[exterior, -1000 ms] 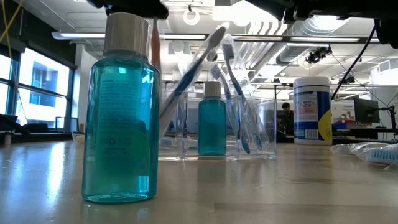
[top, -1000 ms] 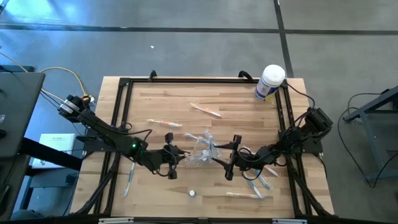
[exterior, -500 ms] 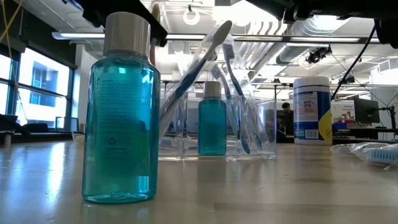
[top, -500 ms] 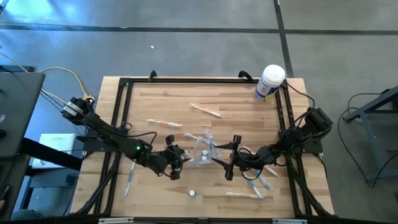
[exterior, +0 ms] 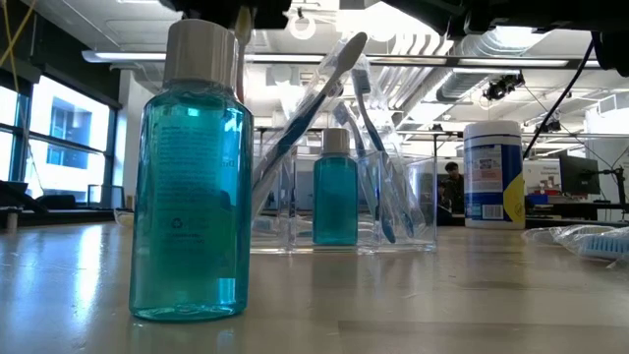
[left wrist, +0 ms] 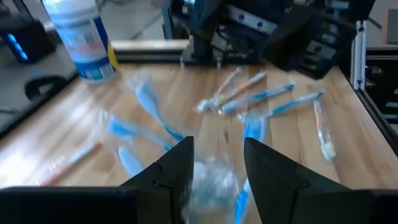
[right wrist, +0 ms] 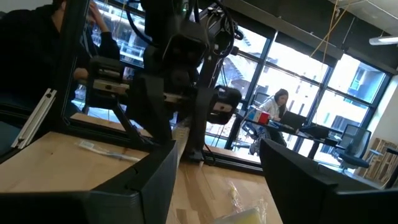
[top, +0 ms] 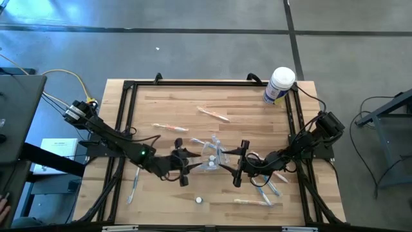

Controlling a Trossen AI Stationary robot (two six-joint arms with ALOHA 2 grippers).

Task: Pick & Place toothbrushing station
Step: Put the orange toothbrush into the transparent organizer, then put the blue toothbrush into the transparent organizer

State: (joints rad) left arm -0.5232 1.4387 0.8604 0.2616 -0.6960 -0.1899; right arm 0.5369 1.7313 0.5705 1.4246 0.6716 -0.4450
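Wooden tabletop, mid-span: the toothbrushing station (top: 210, 158) stands between both arms. The left gripper (top: 182, 169), clamped a second ago, has spread and eased slightly toward it, probably a brush just dropped in. The right gripper (top: 238, 162) waits spread.

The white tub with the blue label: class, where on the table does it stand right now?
In the high view the white tub stands at the table's far right corner, against the black frame, well apart from the toothbrushing station near the middle.
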